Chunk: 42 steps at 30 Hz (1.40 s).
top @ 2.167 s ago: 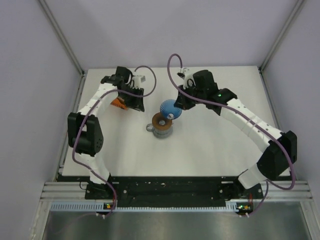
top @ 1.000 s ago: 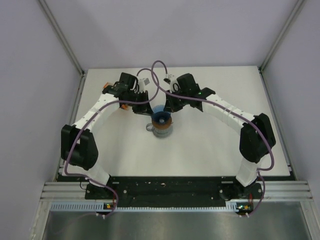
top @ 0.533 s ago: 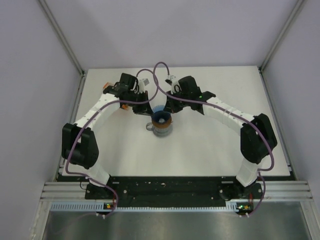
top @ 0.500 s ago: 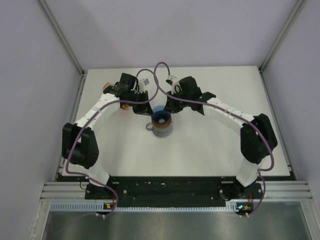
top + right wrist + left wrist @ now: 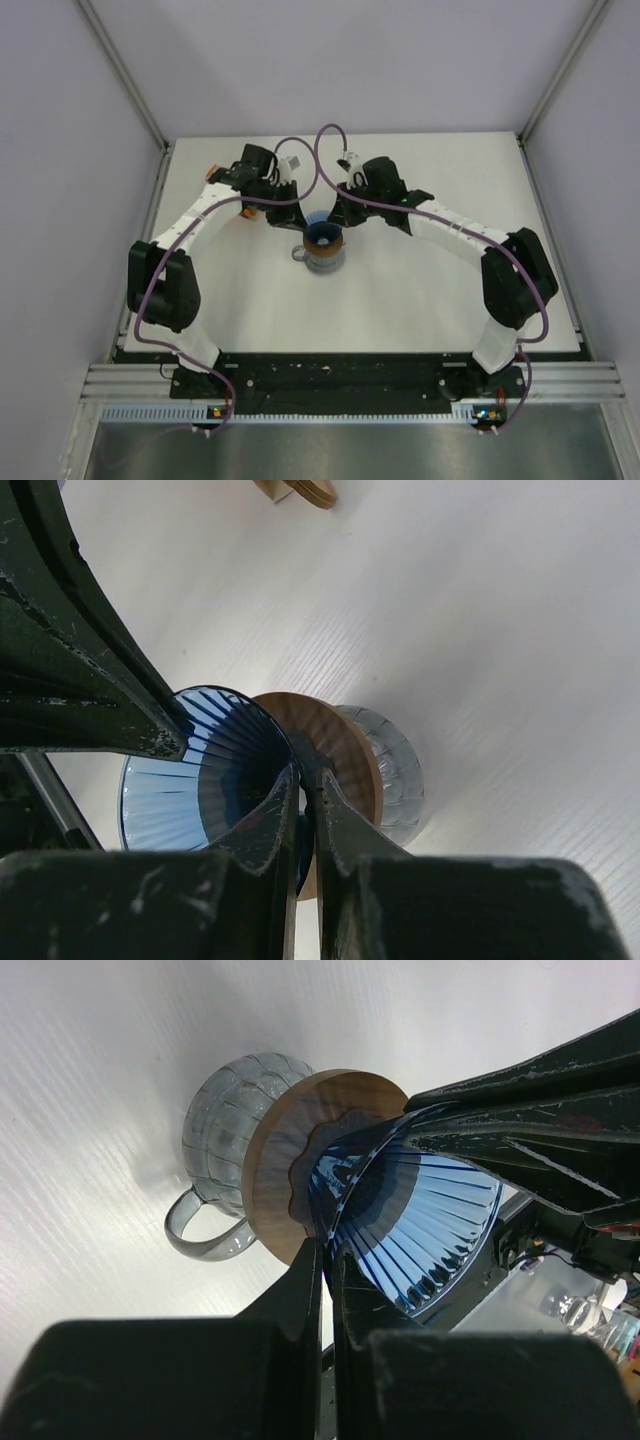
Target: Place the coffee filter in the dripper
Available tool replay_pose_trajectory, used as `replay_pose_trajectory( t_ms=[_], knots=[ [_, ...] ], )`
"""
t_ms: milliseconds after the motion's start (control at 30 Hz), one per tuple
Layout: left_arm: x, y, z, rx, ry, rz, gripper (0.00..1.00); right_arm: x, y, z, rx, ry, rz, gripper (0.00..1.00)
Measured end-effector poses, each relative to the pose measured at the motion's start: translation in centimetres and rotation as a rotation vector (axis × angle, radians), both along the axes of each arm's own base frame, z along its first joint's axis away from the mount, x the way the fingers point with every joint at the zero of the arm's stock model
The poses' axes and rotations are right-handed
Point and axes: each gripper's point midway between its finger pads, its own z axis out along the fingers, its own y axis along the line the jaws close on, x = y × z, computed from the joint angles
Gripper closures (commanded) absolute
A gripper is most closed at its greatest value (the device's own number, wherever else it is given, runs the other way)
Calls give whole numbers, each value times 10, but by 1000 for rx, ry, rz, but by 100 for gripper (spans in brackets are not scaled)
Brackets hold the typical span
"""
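The blue ribbed coffee filter is held in the brown-ringed dripper [image 5: 270, 1175] on top of the grey glass mug [image 5: 215, 1125], mid-table. My left gripper [image 5: 328, 1252] is shut on the coffee filter's [image 5: 420, 1220] wall on one side. My right gripper [image 5: 305, 780] is shut on the coffee filter's [image 5: 190, 770] wall on the opposite side. In the top view the left gripper [image 5: 300, 215] and right gripper [image 5: 337, 217] meet just behind the cone. The inside of the coffee filter is bare blue ribs.
An orange packet [image 5: 211, 172] peeks out behind the left arm at the back left. The edge of a tan stack [image 5: 300, 490] lies on the table beyond the mug. The mug's handle [image 5: 200, 1240] points left. Grey walls and metal rails bound the table.
The right gripper carried the coffee filter from beside the mug to the brown-ringed dripper. The left arm swung from the orange packet to the coffee filter and shut on its wall within the last second.
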Motion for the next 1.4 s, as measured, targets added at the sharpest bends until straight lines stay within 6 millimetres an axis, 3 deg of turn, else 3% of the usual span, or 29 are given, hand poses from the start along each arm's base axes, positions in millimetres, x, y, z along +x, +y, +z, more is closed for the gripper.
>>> replay_pose_trajectory(
  t_ms=[67, 200, 400, 700, 800, 967, 1200, 1300, 1400],
  knots=[
    [0, 0, 2, 3, -2, -5, 97, 0, 0, 1, -1, 1, 1, 100],
    [2, 1, 4, 27, -11, -22, 79, -1, 1, 2, -21, 16, 8, 90],
    [4, 3, 11, 71, -63, -77, 62, -9, 5, 3, -55, 56, 48, 75],
    [15, 6, 34, 87, -137, -93, 59, -7, 14, 39, -50, 23, 85, 55],
    [20, 13, 42, 82, -144, -73, 52, -4, 15, 50, -45, -2, 91, 52],
    [46, 47, 60, 81, -191, 33, 45, -2, 9, 62, -53, -35, 91, 50],
    [73, 107, 70, 119, -242, 168, 49, -4, -17, 101, -38, -140, 62, 49],
    [79, 120, 69, 192, -320, 96, 49, -9, -28, 108, -43, -169, 57, 49],
    [80, 126, 67, 288, -430, -82, 50, -14, -35, 99, -62, -165, 61, 49]
  ],
)
